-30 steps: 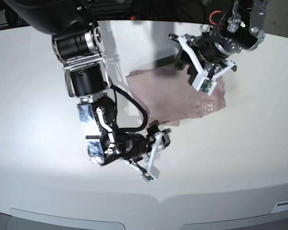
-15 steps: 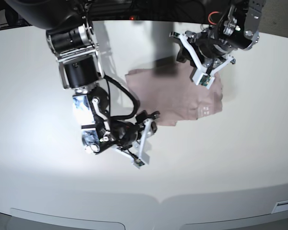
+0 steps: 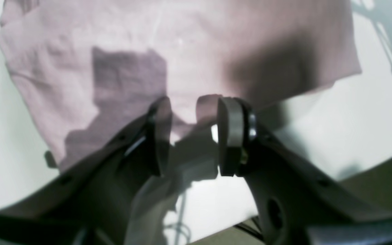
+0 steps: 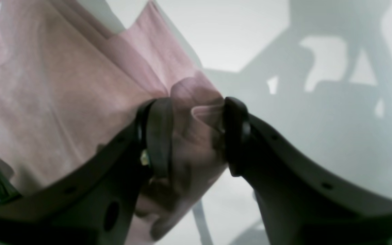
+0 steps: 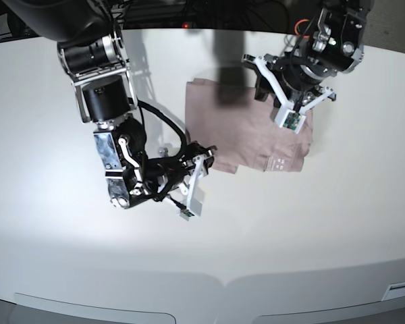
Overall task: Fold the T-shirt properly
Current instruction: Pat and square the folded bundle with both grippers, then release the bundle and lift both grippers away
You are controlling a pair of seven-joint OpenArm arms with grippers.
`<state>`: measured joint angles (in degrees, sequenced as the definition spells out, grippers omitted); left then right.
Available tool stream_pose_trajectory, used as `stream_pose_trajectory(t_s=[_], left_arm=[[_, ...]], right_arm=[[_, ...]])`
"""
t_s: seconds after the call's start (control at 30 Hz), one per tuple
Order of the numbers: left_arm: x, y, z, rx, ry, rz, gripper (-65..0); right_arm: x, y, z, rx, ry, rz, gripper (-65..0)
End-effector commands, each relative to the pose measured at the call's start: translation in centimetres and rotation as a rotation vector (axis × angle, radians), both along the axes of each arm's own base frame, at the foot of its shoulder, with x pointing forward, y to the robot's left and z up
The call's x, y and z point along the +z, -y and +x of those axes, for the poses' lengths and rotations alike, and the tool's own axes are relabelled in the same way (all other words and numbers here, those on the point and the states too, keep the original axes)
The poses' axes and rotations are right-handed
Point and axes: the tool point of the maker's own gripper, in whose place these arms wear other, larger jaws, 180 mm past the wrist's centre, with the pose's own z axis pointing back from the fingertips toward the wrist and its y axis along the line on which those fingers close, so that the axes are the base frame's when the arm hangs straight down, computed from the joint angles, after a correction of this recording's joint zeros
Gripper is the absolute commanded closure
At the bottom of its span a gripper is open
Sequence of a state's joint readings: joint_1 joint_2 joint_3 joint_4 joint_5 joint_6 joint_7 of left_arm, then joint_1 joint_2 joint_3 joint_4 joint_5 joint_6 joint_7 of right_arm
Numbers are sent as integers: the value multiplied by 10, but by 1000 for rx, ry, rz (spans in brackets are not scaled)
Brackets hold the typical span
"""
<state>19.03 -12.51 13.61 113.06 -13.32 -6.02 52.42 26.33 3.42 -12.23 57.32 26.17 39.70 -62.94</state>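
The right gripper, a pair of dark curved fingers seen at the centre of the right wrist view, stands partly parted over the rumpled thin dusty mauve-pink T-shirt, with no fold pinched between its pads; the cloth lies below the fingers. In the base view this gripper sits left of centre, at the lower left corner of the T-shirt, on the end of a black arm that comes down from the upper left of the frame.

The left gripper, at the centre of the left wrist view, is likewise partly parted. Nothing lies between its fingers; the shirt's edge is on the table well below them. In the base view this gripper hangs over the upper right part of the shirt.

The shirt lies as a folded, roughly square pad on the white table, in the upper middle of the base view, with a small white printed mark near its lower right corner.
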Motion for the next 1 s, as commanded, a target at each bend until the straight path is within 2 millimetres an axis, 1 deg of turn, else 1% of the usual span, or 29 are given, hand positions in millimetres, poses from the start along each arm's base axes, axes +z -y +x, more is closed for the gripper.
stream_pose_trajectory(t_s=[0.0,0.07,0.17,0.27,0.37,0.5,0.6,0.77,0.97], left_arm=[[4,1,6,0,28,-10,-221],[-3,-1,10,5,17,-2,-221],[-18,-9,26,16,13,25,-221],[-31,-16,44,8,-4,54,-221],[-38,-21,59,10,-11,73,-221],[-34,-24,75,13,9,81,-221],[-26,-19,85,-30,41,76,-221],[-15,-15,97,-61,81,68,-221],[-14,-15,98,-61,85,68,-221]], right_arm=[[12,4,10,5,24,3,-255],[12,9,5,7,-11,11,-255],[10,16,-5,14,-67,20,-255],[7,17,-19,25,-120,35,-255],[3,16,-33,33,-155,56,-255],[-5,22,-51,37,-174,51,-255],[-8,26,-66,44,-176,49,-255],[-11,20,-94,74,-175,57,-255],[-6,9,-122,103,-151,84,-255]])
